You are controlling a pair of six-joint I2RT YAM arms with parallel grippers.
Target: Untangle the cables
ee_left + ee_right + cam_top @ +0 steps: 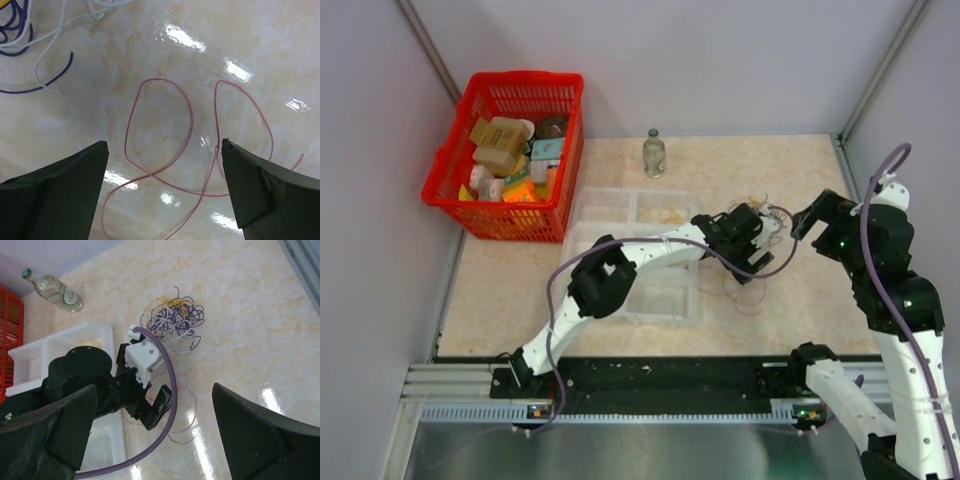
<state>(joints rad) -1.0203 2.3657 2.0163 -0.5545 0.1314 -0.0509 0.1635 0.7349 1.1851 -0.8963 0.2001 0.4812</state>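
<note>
The cables (775, 218) lie as a small tangle of dark purple, white and yellowish strands (175, 317) on the marble table, right of the white tray. One thin pink wire (160, 125) lies apart from the tangle in loose loops on the table (748, 297). My left gripper (164, 150) hangs open just above those pink loops, with nothing between its fingers. Purple and white strand ends (20, 30) show at the top left of the left wrist view. My right gripper (152, 390) is open and empty, held above the table to the right of the tangle (803, 226), looking down on the left gripper (150, 405).
A white compartment tray (620, 215) sits under the left forearm. A glass bottle (653, 153) stands behind it. A red basket (525, 77) full of packets is at the back left. Grey walls close in both sides. A thick lilac hose (170, 390) loops beside the left wrist.
</note>
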